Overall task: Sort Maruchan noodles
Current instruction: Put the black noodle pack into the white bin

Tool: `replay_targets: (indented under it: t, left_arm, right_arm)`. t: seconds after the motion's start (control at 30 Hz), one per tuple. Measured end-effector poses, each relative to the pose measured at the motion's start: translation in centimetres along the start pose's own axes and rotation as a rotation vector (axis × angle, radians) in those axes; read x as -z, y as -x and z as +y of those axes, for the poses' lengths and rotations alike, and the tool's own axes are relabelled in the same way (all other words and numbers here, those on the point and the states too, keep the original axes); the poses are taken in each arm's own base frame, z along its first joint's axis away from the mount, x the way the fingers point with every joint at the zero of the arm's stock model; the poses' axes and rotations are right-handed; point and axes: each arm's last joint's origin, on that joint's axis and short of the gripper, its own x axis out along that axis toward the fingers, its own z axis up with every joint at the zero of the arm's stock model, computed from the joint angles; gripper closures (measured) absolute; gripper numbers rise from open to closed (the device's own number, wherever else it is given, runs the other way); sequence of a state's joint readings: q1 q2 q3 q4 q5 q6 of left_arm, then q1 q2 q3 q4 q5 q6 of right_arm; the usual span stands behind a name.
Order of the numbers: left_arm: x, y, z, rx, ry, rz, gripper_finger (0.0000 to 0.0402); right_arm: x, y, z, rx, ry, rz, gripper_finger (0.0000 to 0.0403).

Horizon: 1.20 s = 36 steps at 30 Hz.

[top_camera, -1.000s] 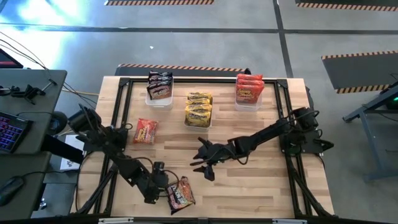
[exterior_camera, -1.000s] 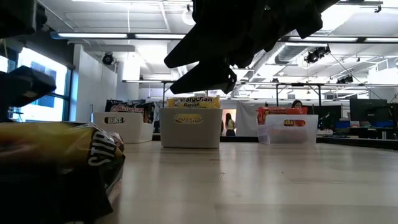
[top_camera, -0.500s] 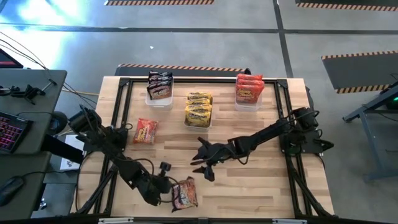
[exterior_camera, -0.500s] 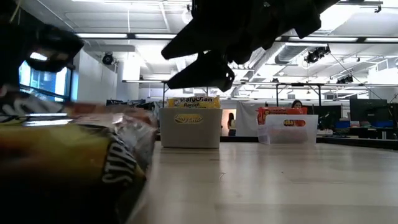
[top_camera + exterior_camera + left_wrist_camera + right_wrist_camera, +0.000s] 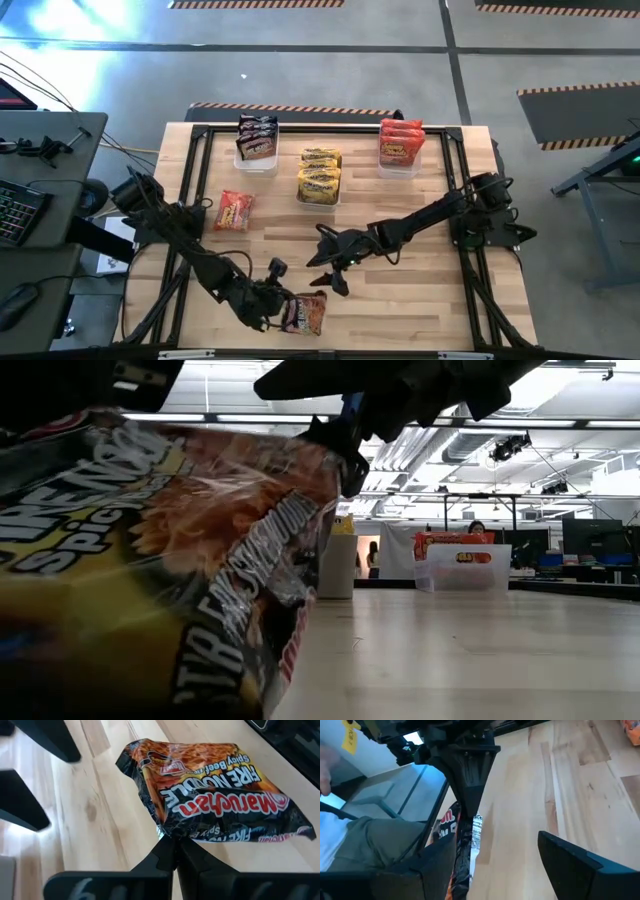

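Note:
A dark Maruchan noodle packet [image 5: 305, 313] is at the table's near edge, with my left gripper [image 5: 284, 304] shut on it; the low view shows the packet [image 5: 170, 560] close up. My right gripper [image 5: 326, 270] hovers open over the table's middle, just beyond the packet, with nothing between its fingers. A loose red-orange packet [image 5: 233, 211] lies flat on the table's left part. At the far side, dark packets fill one clear bin [image 5: 257, 140], yellow ones a second [image 5: 320, 176], red ones a third [image 5: 401, 146]. My left gripper pinches the dark packet by one long edge [image 5: 169, 834], near a corner, between its two fingers. The fingers slant down from the table's left. The packet stands tipped up on edge and hangs below the fingertips [image 5: 468, 812]. Whether its lower end touches the table I cannot tell.
The black frame rails [image 5: 330, 128] run around the table's edges. Bare wood [image 5: 420, 300] lies at the near right and between the bins and the grippers. A desk with a keyboard [image 5: 20, 205] stands left of the table.
My left gripper has risen, rolled its wrist and gone a little toward the table's right edge with the dark packet. The packet lay flat at the near edge; now it is lifted and tipped up on edge. My right gripper has tipped slightly.

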State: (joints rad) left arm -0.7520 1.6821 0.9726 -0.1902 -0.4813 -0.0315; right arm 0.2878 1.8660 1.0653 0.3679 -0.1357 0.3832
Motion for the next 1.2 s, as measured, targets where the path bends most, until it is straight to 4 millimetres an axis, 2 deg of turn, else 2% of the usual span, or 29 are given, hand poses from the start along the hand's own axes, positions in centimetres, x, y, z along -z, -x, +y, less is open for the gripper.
replay_targets:
  t: [0.3, 0.53, 0.9, 1.07, 1.2]
  left_arm:
    - [-1.2, 0.0, 0.9, -0.018, -0.058, -0.025, 0.0401]
    - [-1.5, -0.1, 1.3, -0.026, -0.068, -0.029, 0.0401]
    - [-1.5, -0.1, 1.4, -0.018, -0.069, -0.024, 0.0401]
    - [-1.5, -0.1, 1.4, -0.021, -0.068, -0.025, 0.0401]
    - [-1.5, -0.1, 1.4, -0.025, -0.065, -0.030, 0.0401]
  right_arm:
    - [0.2, 0.0, 0.2, -0.083, -0.002, 0.039, 0.0137]
    - [2.2, -1.6, -0.8, -0.088, -0.053, 0.136, 0.0131]
    - [-0.2, -2.1, 0.2, -0.251, -0.115, 0.200, 0.0111]
    - [-0.3, -2.2, 0.8, -0.244, -0.135, 0.199, 0.0111]
    - [0.7, -3.0, 0.5, -0.187, -0.211, 0.207, 0.0111]
